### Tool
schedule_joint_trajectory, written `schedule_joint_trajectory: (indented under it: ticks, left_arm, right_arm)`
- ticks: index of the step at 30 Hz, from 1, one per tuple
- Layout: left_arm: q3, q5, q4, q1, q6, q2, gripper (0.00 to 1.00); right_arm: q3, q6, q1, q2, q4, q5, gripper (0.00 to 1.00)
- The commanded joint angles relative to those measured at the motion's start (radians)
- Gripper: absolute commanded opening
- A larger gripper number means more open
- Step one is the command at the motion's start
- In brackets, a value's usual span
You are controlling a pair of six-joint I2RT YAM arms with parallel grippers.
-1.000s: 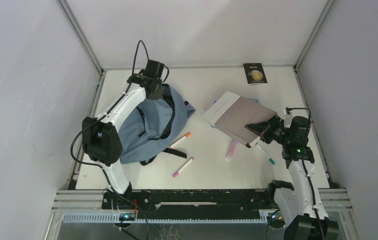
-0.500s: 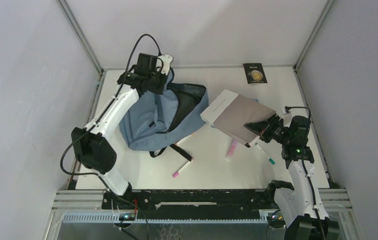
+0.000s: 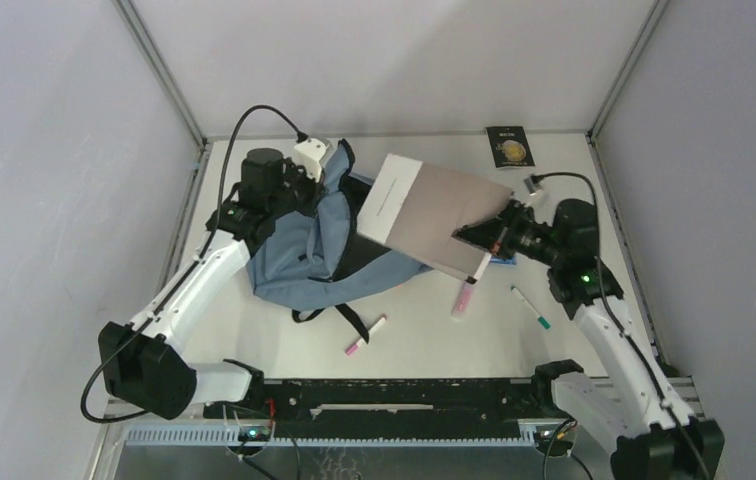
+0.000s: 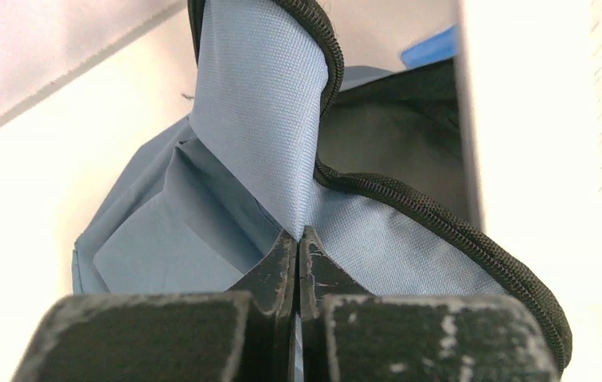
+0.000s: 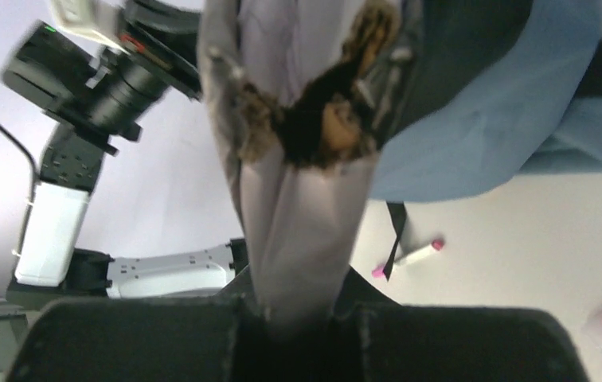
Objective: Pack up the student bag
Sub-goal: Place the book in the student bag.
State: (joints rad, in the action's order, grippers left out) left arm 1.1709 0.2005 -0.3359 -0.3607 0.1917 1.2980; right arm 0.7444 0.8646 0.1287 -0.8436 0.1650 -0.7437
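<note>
The soft blue-grey fabric backpack (image 3: 289, 275) is clamped open by the left tool (image 4: 298, 239); flat grey book (image 3: 424, 210), clamped in the right tool (image 3: 482, 238), must next be slid in ahead.

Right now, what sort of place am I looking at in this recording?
Most likely a robot lab test cell, not a classroom: a white table boxed in by plain grey panels, two arms bolted at its near edge, and staged school items: the student bag, a grey book, markers.
</note>
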Motion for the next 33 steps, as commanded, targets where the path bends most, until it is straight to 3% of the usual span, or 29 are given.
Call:
schedule_joint_trajectory:
  ticks: [1, 8, 16, 23, 33]
  left_arm:
    - [-0.034, 0.040, 0.246, 0.031, -0.026, -0.057, 0.00]
    - [-0.109, 0.147, 0.314, 0.054, -0.018, -0.080, 0.00]
    - [-0.205, 0.228, 0.402, 0.055, -0.003, -0.127, 0.00]
    - [-0.272, 0.276, 0.509, 0.075, -0.026, -0.167, 0.00]
    - [-0.300, 0.333, 0.591, 0.099, -0.058, -0.166, 0.00]
  right_arm:
    - [0.020, -0.050, 0.121, -0.130, -0.017, 0.072, 0.00]
    - [0.085, -0.066, 0.209, -0.381, -0.147, -0.029, 0.00]
    - [0.369, -0.102, 0.304, -0.685, -0.103, -0.136, 0.00]
    - [0.483, 0.092, 0.384, -0.943, -0.410, -0.200, 0.00]
    - [0.740, 0.086, 0.468, -1.179, -0.346, -0.151, 0.00]
